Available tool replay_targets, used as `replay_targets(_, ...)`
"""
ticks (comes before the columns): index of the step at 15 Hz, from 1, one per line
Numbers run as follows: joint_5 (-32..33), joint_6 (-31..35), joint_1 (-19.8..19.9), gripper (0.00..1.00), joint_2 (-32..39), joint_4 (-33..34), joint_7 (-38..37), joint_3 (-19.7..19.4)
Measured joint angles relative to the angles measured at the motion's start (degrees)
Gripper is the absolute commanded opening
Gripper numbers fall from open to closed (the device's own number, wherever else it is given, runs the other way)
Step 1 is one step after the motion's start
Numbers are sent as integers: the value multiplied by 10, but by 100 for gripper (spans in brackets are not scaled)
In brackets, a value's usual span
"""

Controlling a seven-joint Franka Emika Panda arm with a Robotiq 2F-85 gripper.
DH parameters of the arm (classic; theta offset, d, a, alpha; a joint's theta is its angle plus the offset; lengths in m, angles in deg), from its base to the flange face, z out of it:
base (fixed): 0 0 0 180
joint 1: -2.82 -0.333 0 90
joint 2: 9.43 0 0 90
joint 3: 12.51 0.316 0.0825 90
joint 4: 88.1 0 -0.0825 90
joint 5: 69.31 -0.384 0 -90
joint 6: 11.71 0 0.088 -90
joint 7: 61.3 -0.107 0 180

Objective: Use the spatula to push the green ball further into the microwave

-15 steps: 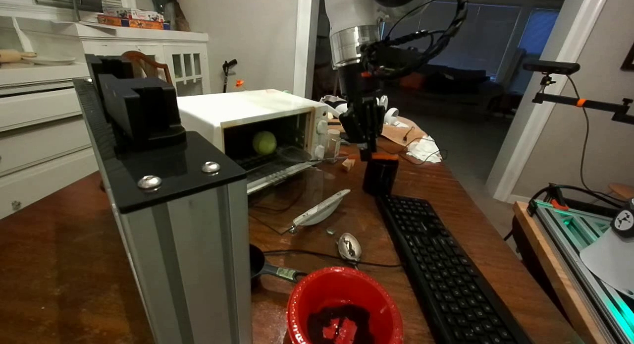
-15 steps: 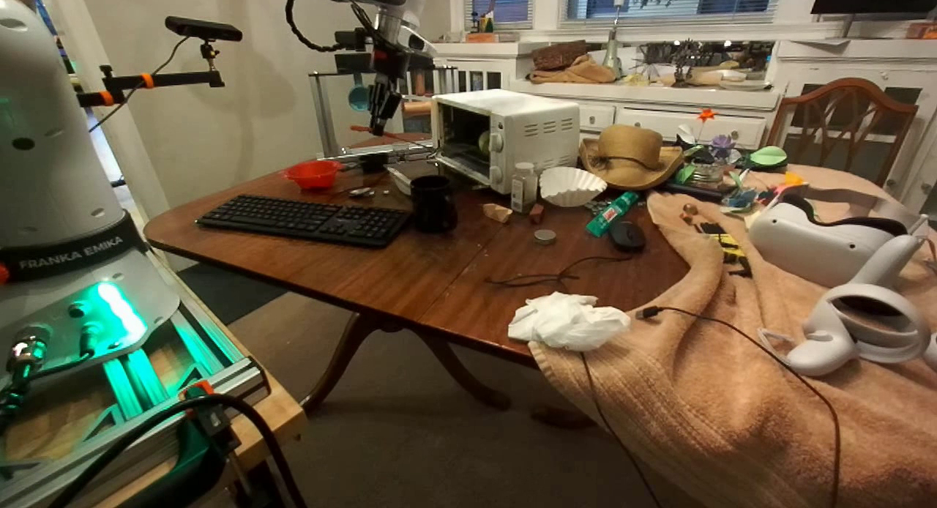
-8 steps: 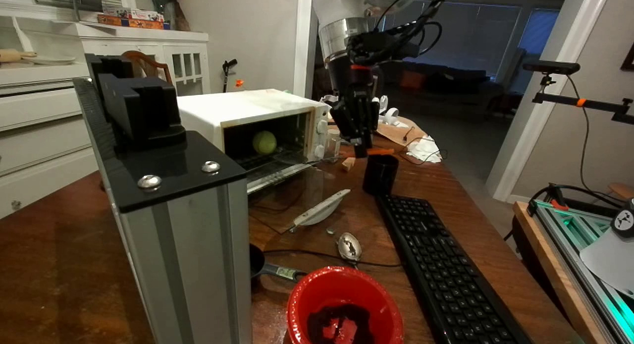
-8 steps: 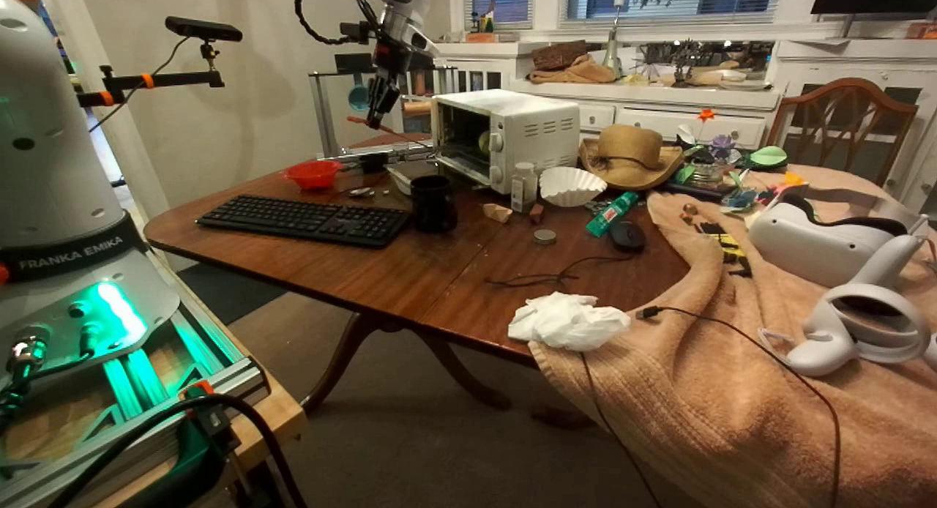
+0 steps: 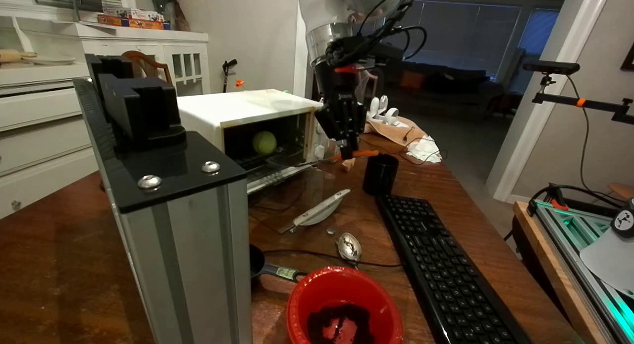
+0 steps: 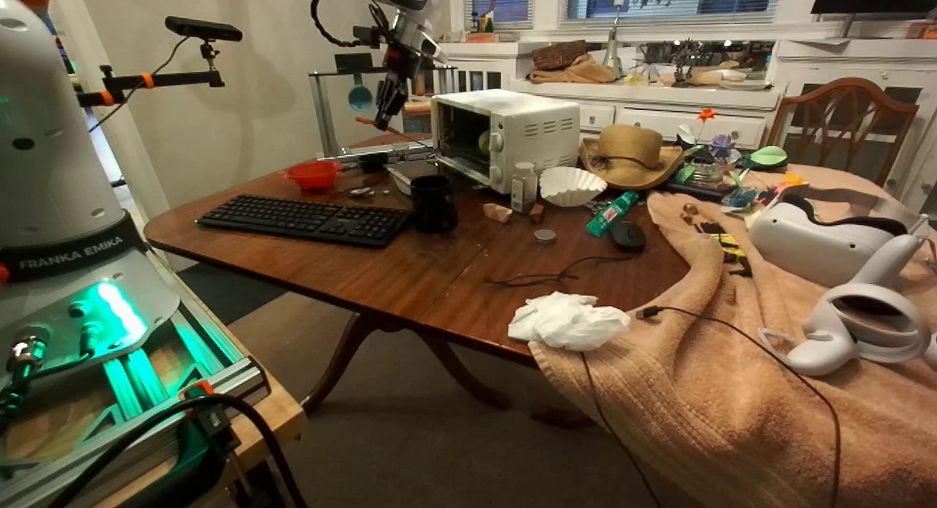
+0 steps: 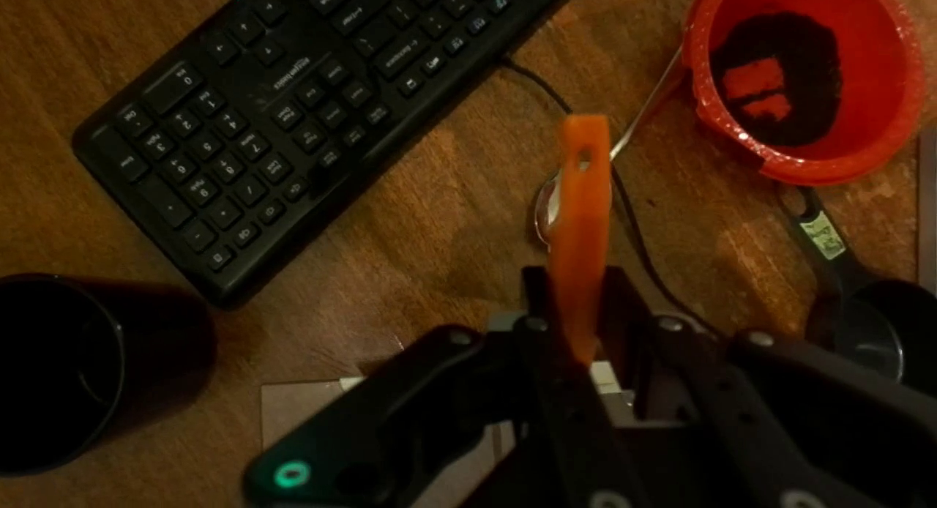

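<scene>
The white microwave (image 5: 252,103) stands on the table with its door (image 5: 282,175) folded down; it also shows in an exterior view (image 6: 538,120). The yellow-green ball (image 5: 264,143) sits inside the cavity, and part of it shows in an exterior view (image 6: 484,143). My gripper (image 5: 349,153) is in front of the opening, above the table, shut on the orange spatula handle (image 7: 583,200). The handle's free end points away from the microwave. The thin metal shaft (image 5: 317,162) reaches over the door to the opening. The blade is faint near the ball; I cannot tell whether they touch.
A black mug (image 5: 380,173) stands below the handle, beside the keyboard (image 5: 446,264). A white dish (image 5: 322,208), a spoon (image 5: 349,247) and a red bowl (image 5: 344,304) lie nearby. A grey metal column (image 5: 198,264) stands before the microwave. A clear bottle (image 6: 523,188) stands by it.
My gripper has moved toward the microwave with the spatula, and the arm leans more. The shaft and blade have shifted further over the door and into the opening. The ball has not visibly moved.
</scene>
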Motion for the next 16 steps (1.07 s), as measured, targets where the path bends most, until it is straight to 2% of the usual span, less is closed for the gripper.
replay_targets(16,-4,-1,1,5,61,75,-5,-14)
